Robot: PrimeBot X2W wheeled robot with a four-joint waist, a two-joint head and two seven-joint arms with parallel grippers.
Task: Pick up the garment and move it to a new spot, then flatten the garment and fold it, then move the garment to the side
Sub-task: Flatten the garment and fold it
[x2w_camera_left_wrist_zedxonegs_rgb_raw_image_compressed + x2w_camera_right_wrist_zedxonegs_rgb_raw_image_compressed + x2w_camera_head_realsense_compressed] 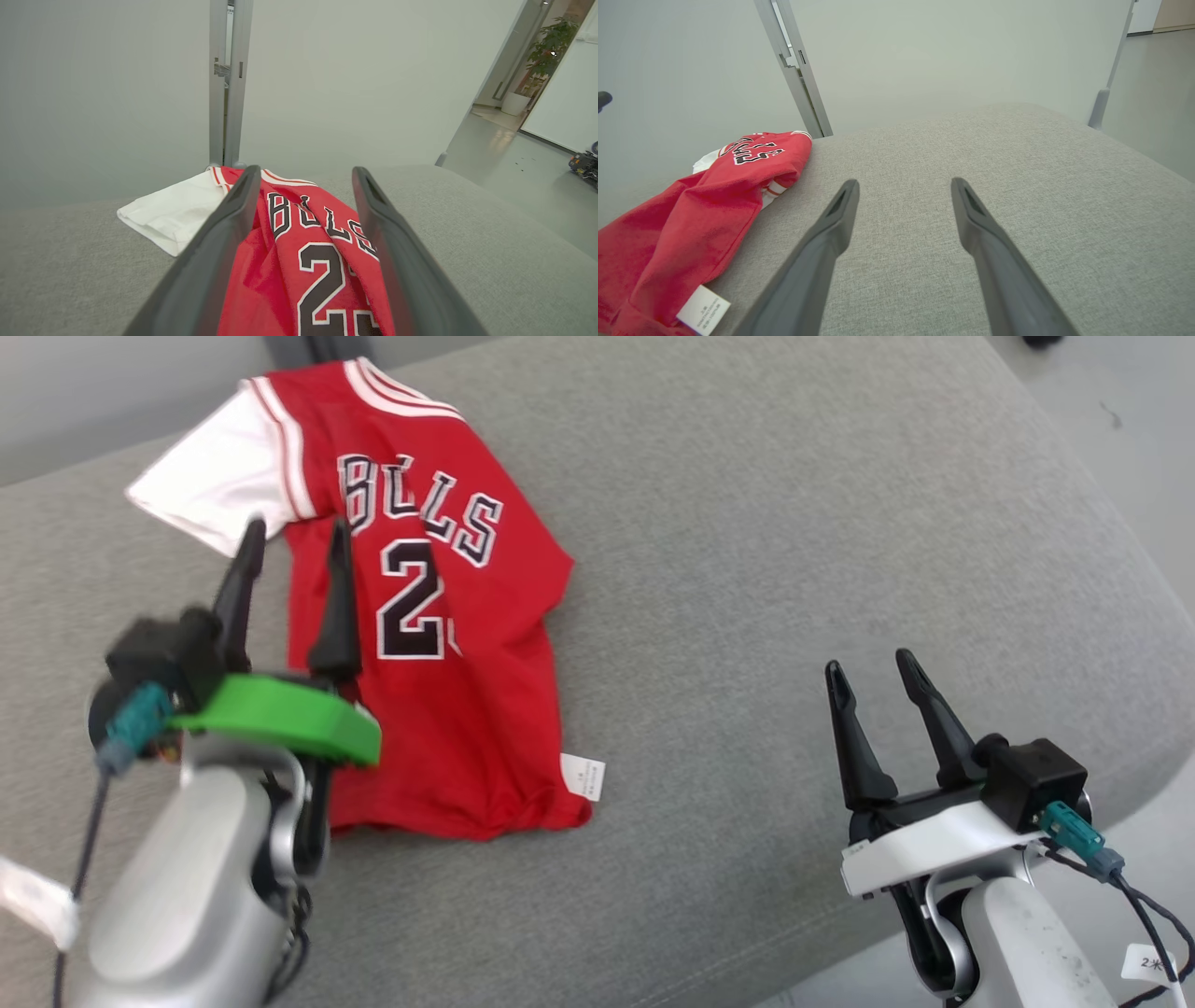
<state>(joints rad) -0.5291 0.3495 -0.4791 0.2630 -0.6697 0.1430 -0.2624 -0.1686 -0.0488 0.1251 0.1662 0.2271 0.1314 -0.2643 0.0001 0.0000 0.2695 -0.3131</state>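
Observation:
The garment [467, 644] is a red jersey with white sleeves, black lettering and a number, lying folded along its length on the grey cushion [794, 551]. My left gripper [294, 537] hovers open over the jersey's left edge, one finger beside the white sleeve, the other over the red cloth, with nothing between them. In the left wrist view the garment [303, 261] lies below the spread fingers of the left gripper [306, 175]. Off to the right my right gripper [873, 670] stands open above bare cushion. The right wrist view has the garment [691, 214] at its left and the right gripper [906, 184] open.
A white care label [583, 777] sticks out at the jersey's lower right corner. The cushion's front edge [1102, 821] falls away near my right wrist. A pale wall with a metal door frame [229, 84] stands behind the cushion, and floor opens to the right.

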